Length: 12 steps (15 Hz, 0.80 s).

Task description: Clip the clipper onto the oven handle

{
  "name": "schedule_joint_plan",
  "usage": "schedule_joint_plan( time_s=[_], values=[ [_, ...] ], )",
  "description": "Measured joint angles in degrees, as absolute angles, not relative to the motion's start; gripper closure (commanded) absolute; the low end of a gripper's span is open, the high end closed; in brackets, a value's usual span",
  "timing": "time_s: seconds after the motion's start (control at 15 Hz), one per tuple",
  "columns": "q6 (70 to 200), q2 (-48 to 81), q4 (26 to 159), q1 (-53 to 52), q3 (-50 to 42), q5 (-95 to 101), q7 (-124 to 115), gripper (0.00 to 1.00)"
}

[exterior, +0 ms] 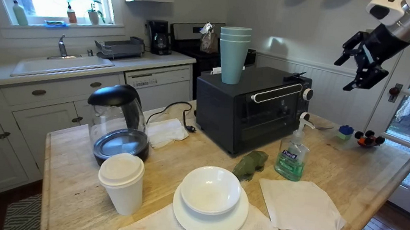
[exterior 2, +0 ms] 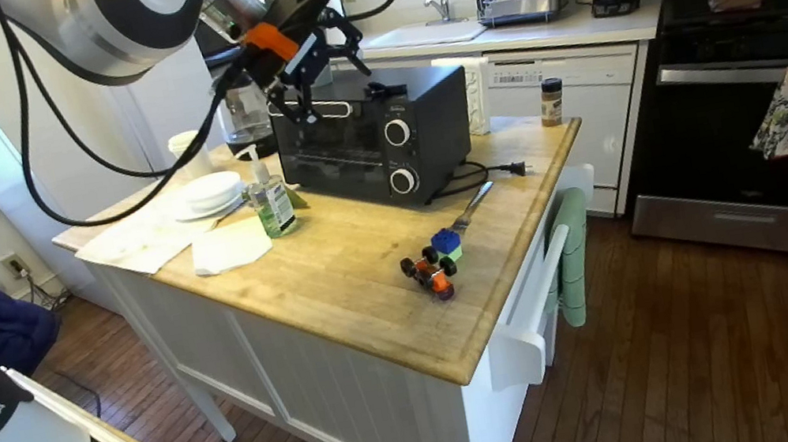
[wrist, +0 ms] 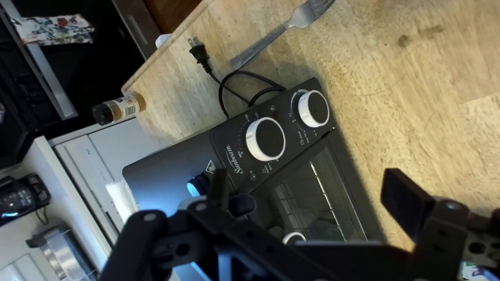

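The clipper, a small black clip [exterior: 294,76], lies on top of the black toaster oven [exterior: 216,110] near its front edge, on the knob side. It also shows in an exterior view [exterior 2: 386,89]. In the wrist view the clip [wrist: 198,184] is partly hidden behind a finger. The oven handle [exterior: 277,93], a white-edged horizontal bar, crosses the upper door; it also shows in an exterior view [exterior 2: 334,108]. In the wrist view the gripper body hides most of it. My gripper [exterior: 343,75] is open and empty, in the air above and in front of the oven. Its fingers [wrist: 312,193] are wide apart.
Stacked teal cups [exterior: 233,57] stand on the oven. A sanitizer bottle [exterior: 293,154] and green animal figure [exterior: 250,165] stand before the door. A fork [exterior 2: 472,208], toy car [exterior 2: 431,272] and block [exterior 2: 446,243] lie on the knob side. A kettle [exterior: 118,121] stands beyond the opposite side.
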State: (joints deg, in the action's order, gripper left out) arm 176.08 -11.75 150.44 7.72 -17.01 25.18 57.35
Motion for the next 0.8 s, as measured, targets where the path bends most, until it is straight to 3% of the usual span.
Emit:
schedule_joint_plan(
  time_s=[0.47, 0.8],
  values=[
    [189.0, -7.0, 151.8, 7.3, -19.1, 26.7, 65.2, 0.00],
    [189.4, -6.5, 151.8, 7.3, -19.1, 26.7, 65.3, 0.00]
  ],
)
